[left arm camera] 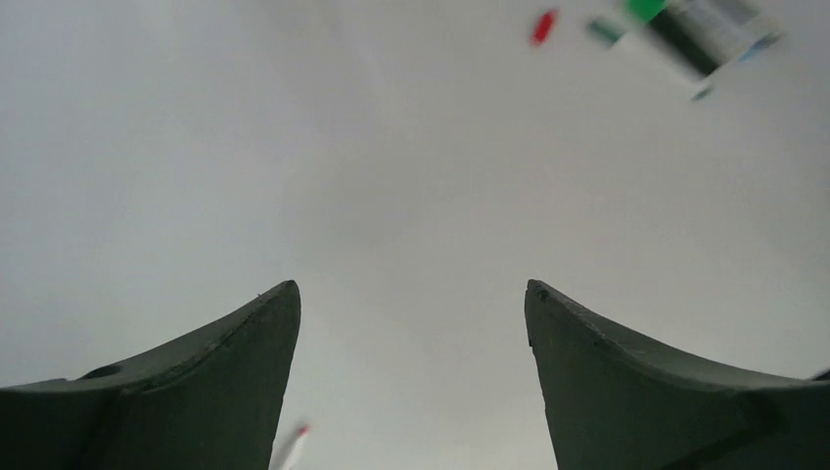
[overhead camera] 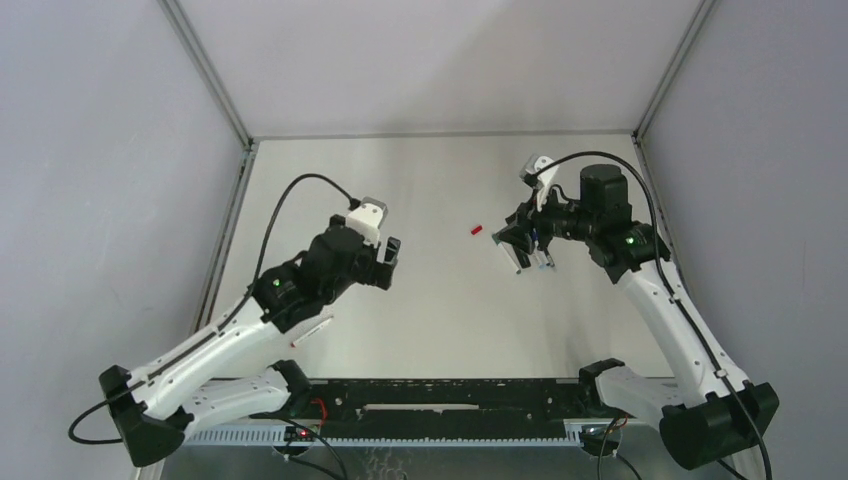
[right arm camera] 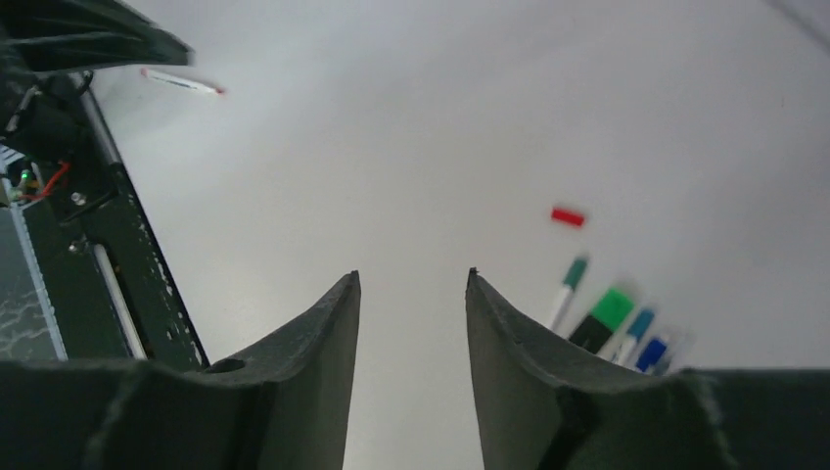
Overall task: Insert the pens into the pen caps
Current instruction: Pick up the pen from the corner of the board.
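With left claw [left arm camera: 411, 286] and right claw [right arm camera: 411, 276] both open and empty, a low sweep could knock the red cap [right arm camera: 567, 216] away.

A robotics lab cell: grey panel walls [overhead camera: 440, 60] on aluminium posts [overhead camera: 207, 70] enclose a metal table [overhead camera: 440, 310]; exposed wiring [overhead camera: 315, 408] sits by the mounting rail [overhead camera: 450, 395] behind the left gripper [overhead camera: 390, 262].
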Motion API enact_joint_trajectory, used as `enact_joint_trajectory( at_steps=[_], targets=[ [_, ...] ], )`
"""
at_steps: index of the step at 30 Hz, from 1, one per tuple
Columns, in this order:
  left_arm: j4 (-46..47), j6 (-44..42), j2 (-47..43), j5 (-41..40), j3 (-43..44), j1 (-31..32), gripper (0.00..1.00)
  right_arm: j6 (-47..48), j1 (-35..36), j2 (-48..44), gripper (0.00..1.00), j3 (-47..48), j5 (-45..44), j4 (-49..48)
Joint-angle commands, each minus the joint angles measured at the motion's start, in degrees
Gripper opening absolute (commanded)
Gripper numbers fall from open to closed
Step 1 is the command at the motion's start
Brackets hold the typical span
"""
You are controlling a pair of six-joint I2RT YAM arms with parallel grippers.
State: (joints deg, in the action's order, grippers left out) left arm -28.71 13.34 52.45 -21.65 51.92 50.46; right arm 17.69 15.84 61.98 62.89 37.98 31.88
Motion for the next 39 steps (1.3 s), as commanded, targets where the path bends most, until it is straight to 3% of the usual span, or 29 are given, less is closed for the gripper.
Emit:
enact_joint_trajectory(
  at_steps=[1, 5, 16, 19, 23, 28, 39],
  targets=[
    [-17.69, -15.82, 4.91, 4.26, 3.75, -6.71, 0.89, -0.91, 1.14, 0.65, 0.55, -0.25, 8.68, -4.79],
    [-23.98, -19.89, 10.89, 10.97, 4.35, -11.56, 0.87, 1.94, 1.16, 3.72, 0.56, 0.12, 15.31, -1.3],
    [-25.56, -28.9, 20.7, 13.39, 3.51, -18.5, 0.86, 2.59, -0.74, 5.43, 0.56, -1.65, 17.63, -0.2],
    [-24.47, -34.35, 18.43, 10.03, -3.39, -18.8, 0.85, 2.29, -2.13, 4.97, 0.56, -1.63, 18.45, -0.08],
    [-23.26, -39.82, 8.76, 14.01, -10.92, -18.82, 0.83, 2.35, -2.65, 4.78, 0.56, -1.63, 19.34, 0.23],
    [-21.7, -42.61, -0.04, 13.3, -17.77, -18.83, 0.74, 2.19, -2.39, 5.21, 0.56, -1.63, 19.94, 0.11],
    [-19.6, -42.96, 6.67, 12.8, -19.02, -19.75, 0.62, 1.38, -4.26, 3.81, 0.56, -1.69, 21.0, 0.3]
  ],
)
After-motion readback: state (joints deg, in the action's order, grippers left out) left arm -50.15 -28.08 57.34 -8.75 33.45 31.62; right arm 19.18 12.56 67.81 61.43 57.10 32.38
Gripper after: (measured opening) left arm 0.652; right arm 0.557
